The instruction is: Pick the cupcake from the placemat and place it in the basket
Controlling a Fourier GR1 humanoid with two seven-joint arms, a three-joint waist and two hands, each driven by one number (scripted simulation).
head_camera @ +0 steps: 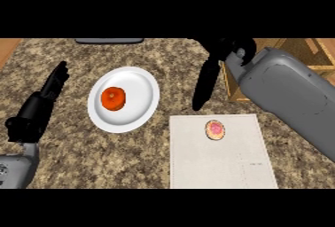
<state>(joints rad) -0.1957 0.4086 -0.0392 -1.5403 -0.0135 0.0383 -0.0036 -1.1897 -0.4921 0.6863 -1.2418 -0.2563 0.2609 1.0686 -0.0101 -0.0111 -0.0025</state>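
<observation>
Right hand (208, 82), fingers straight and empty, points at the placemat (222, 168), cupcake (215, 129) near its fingertips, basket (307, 46) behind; left hand (42, 99) rests open.

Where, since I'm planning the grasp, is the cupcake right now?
In the head view, the cupcake sits on the upper part of the white placemat, right of centre, just below the right hand and right of the white plate.

speckled brown granite counter (131, 150) fills the view; past the counter's left edge, orange wood (8, 48); at its far edge, a dark grey slab (108, 41).
</observation>
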